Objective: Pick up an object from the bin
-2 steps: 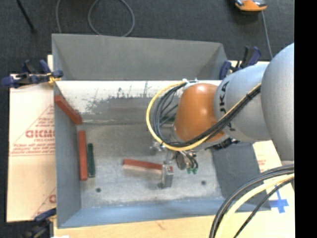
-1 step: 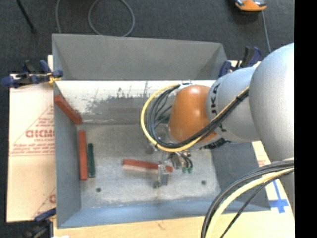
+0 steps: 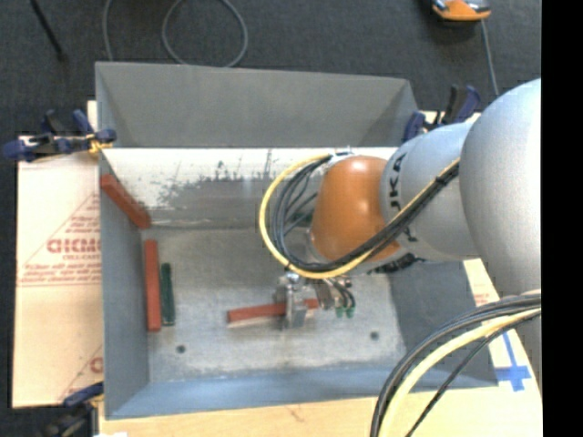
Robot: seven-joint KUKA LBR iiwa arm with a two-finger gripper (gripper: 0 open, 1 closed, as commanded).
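Right, down in the grey metal bin (image 3: 123, 335) the jaws sit low over the middle of the floor. They are directly above the right end of a flat red stick (image 3: 255, 315) that lies crosswise on the scuffed, speckled metal. Whether they are open or closed on it, I cannot tell. Along the left wall lies a second red stick (image 3: 152, 285), with a thin dark green stick (image 3: 168, 294) just beside it. A third red stick (image 3: 124, 201) leans in the far-left corner. Above the jaws bulges the smooth orange wrist cover (image 3: 351, 208).
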